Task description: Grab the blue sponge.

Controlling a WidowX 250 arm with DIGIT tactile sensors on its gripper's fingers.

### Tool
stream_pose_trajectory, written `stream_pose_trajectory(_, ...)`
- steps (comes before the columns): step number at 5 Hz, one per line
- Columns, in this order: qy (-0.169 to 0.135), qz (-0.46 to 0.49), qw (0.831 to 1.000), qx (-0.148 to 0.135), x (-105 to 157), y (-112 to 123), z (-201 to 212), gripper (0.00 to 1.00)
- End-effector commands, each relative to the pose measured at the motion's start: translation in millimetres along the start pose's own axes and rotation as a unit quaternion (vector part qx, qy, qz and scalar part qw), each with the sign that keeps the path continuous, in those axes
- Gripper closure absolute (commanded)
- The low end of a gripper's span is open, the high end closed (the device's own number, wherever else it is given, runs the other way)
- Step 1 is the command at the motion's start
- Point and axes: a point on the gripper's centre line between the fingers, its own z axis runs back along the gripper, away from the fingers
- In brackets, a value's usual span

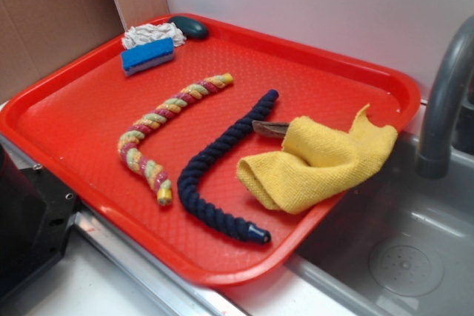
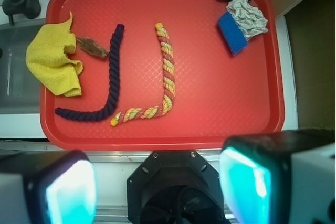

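Holding everything: the red tray [image 1: 67, 120] carries all the loose items, so nothing sits on the counter or in the sink [image 1: 415, 257] beside it.
Yellow cloth [image 1: 318, 159]: crumpled at the tray's edge nearest the faucet [image 1: 444, 101], lying partly over a small brown object [image 1: 268, 129] whose nature I cannot tell.
Navy rope [image 1: 215, 183]: a long J-shaped braid near the middle, one end just beside the brown object, well apart from the target.
Multicoloured rope [image 1: 167, 123]: a second curved braid lying between the navy one and the target's corner; probably the nearest thing an approach would pass over.
White rag [image 1: 153, 33]: bunched in the far corner, touching the target's back edge, so it crowds one side of any grasp.
Blue sponge [image 1: 147, 56]: a small block in the far corner by the cardboard wall, lying flat, with the rag behind and the dark teal oval [image 1: 189, 27] just beyond; its front long side looks free.
Gripper [image 2: 157, 187]: in the wrist view the fingers [image 2: 249, 184] stand wide apart with nothing between them, high above the tray's near rim and well away from the sponge; the grab is not yet begun.
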Motion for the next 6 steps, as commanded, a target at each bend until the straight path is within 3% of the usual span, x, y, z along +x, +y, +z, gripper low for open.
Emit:
stream_pose_trajectory(1,0.000,0.000,1.000,0.000,0.0,0.0,0.0,0.00)
stream_pose_trajectory(2,-0.002,-0.027,0.999,0.030,29.8,38.3,-42.4,0.00)
stream_pose_trajectory(3,0.005,-0.057,0.998,0.035,54.2,60.0,-67.2,0.00)
stream_pose_trajectory(4,0.000,-0.115,0.993,0.031,97.0,89.2,-91.0,0.00)
stream_pose_trajectory(5,-0.009,-0.155,0.987,0.031,121.2,106.2,-110.6,0.00)
stream_pose_trajectory(6,-0.015,-0.172,0.983,0.068,140.3,128.9,-130.0,0.00)
